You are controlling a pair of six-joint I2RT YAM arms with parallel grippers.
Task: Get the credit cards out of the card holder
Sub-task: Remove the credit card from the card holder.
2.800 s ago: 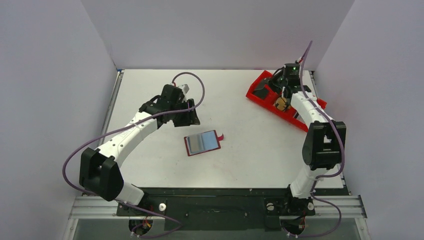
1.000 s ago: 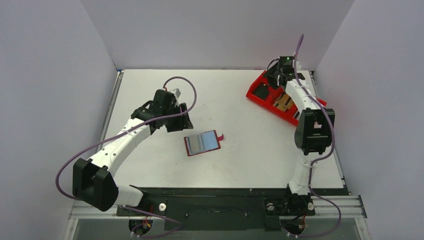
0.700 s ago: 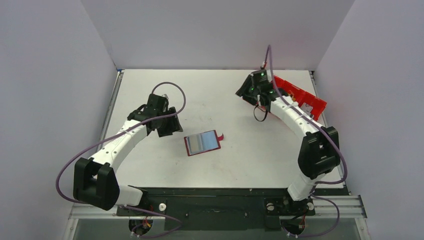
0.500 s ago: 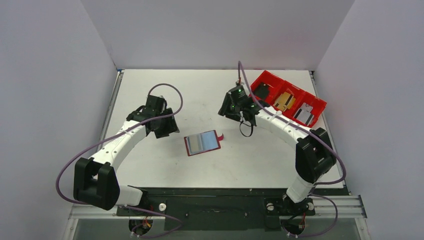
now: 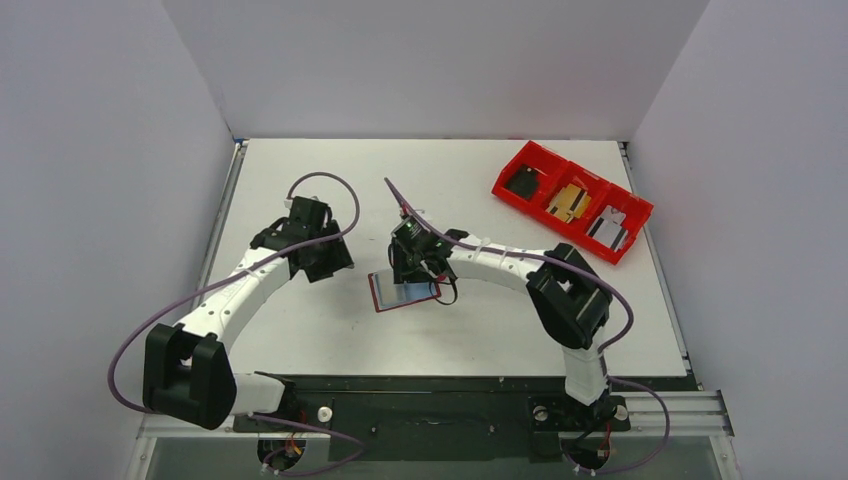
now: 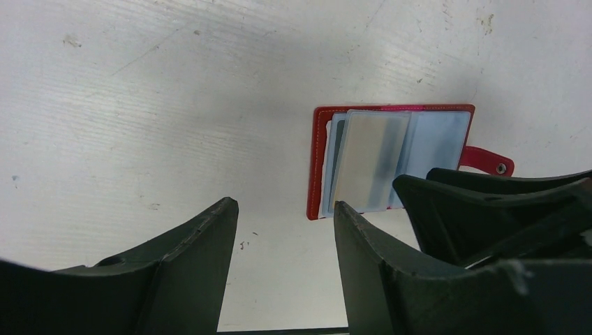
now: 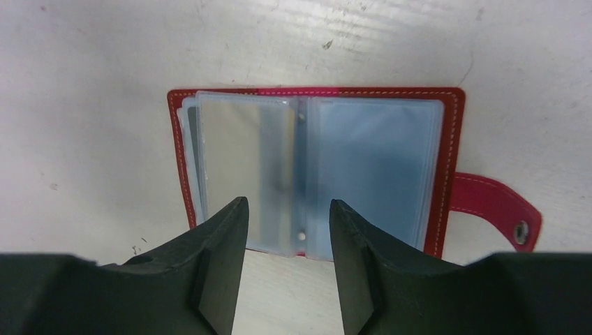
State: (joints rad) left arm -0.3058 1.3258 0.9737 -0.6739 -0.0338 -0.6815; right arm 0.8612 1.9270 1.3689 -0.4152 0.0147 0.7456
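The card holder point(image 5: 402, 295) lies open and flat at the table's centre, dark red with a snap tab point(image 7: 496, 206). Pale blue-grey credit cards point(image 7: 244, 160) sit in its clear sleeves, one with a yellowish face point(image 6: 370, 157). My right gripper point(image 5: 420, 268) hovers over the holder's far edge, covering part of it from above. Its jaws are open around the sleeves' middle fold point(image 7: 286, 206), holding nothing. My left gripper point(image 5: 322, 262) stands open a little to the left of the holder point(image 6: 317, 167), over bare table point(image 6: 283, 209). The right gripper's dark fingers point(image 6: 489, 209) show at that view's right.
A bright red three-compartment bin point(image 5: 515, 165) sits at the back right with small items in each compartment. Grey walls close off the left, back and right sides. Purple cables loop above both wrists.
My right arm has swung from the red bin at the back right across to the card holder at the centre. The left arm has drawn back slightly to the left. The right jaws have opened; the left jaws stay as they were.
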